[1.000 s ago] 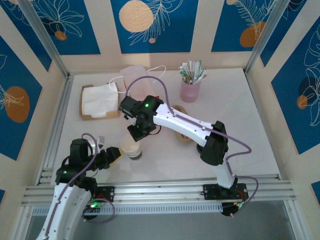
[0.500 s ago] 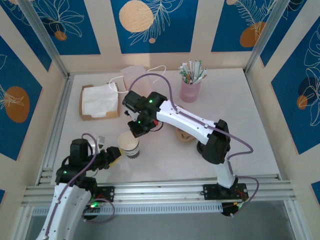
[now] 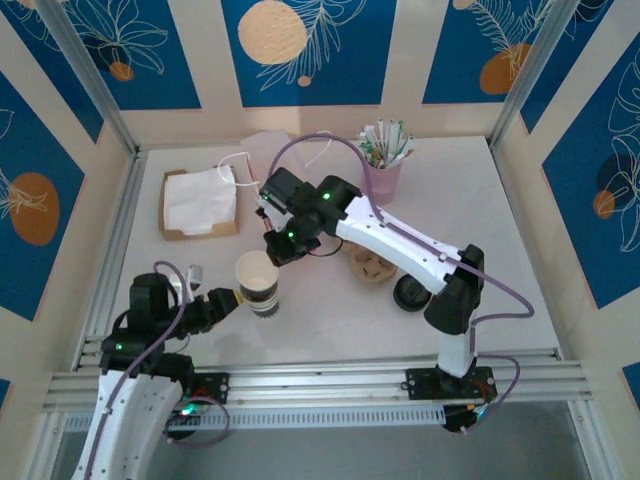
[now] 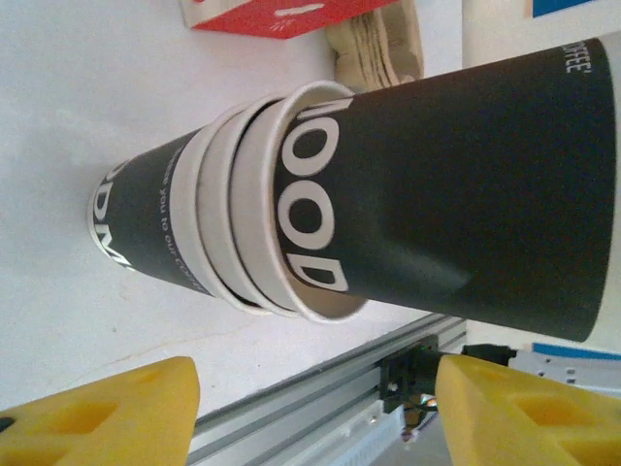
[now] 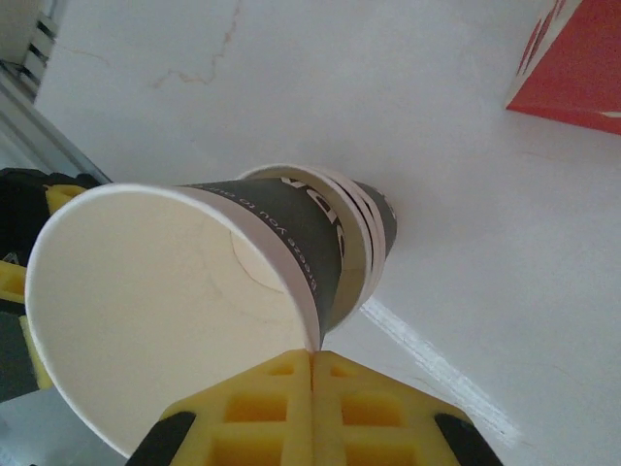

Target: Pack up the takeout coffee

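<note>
Right hand is pinching top paper cup by its rim, cup sitting half-nested in lower cups on worktop. Left hand is flanking the stack, spread, not touching. Suggest pulling straight along stack axis, avoiding rim crush.

Your right arm and left arm have white shells and black joints. A lilac cable loops back from the right gripper's black wrist, dotted with green lights. Its fingers are yellow plastic, moulded with a square grid.
</note>
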Tool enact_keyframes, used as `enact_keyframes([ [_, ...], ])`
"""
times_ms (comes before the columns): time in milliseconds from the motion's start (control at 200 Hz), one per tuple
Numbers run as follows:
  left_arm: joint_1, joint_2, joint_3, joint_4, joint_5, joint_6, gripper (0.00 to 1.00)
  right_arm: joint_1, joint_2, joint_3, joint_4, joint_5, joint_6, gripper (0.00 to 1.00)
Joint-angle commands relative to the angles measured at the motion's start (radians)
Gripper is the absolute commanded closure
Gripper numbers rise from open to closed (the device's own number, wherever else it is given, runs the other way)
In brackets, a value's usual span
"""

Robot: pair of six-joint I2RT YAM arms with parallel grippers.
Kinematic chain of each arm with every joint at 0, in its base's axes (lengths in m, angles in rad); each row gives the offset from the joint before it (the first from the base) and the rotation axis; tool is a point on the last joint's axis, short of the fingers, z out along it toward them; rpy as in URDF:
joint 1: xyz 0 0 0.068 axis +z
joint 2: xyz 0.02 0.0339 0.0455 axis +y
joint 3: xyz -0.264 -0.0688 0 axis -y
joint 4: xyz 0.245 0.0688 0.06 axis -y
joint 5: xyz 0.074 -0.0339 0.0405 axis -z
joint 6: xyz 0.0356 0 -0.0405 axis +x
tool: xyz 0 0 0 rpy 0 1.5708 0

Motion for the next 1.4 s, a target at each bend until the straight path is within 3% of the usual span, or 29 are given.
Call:
enact_keyframes([
  [0, 0.0, 0.003, 0.075, -0.07, -0.034, 0.056, 0.3, -0.017, -0.094, -0.025, 0.031, -0.023, 0.001, 1.0],
  [270, -0.003, 0.092, 0.272, -0.122, -0.077, 0.102, 0.19, -0.115, -0.286, -0.158, 0.037, 0.023, -0.032, 1.0],
  [545, -0.061, 0.269, 0.407, -0.007, -0.091, 0.079, 0.18, -0.295, -0.52, -0.414, 0.048, -0.012, -0.047, 1.0],
  [635, -0.148, 0.341, 0.447, 0.039, -0.159, 0.07, 0.18, -0.342, -0.573, -0.502, 0.052, -0.036, -0.053, 1.0],
  [855, -0.519, 0.596, 0.6, 0.116, -0.449, 0.088, 0.15, -0.428, -0.654, -0.675, 0.069, -0.062, -0.054, 1.0],
  [975, -0.67, 0.746, 0.691, 0.12, -0.557, 0.112, 0.15, -0.465, -0.686, -0.746, 0.077, -0.056, -0.033, 1.0],
  [1160, -0.82, 0.902, 0.74, 0.135, -0.645, 0.103, 0.23, -0.499, -0.723, -0.839, 0.095, -0.045, -0.002, 1.0],
  [1396, -0.93, 0.962, 0.634, 0.196, -0.729, 0.017, 0.41, -0.507, -0.719, -0.918, 0.129, -0.023, 0.024, 1.0],
])
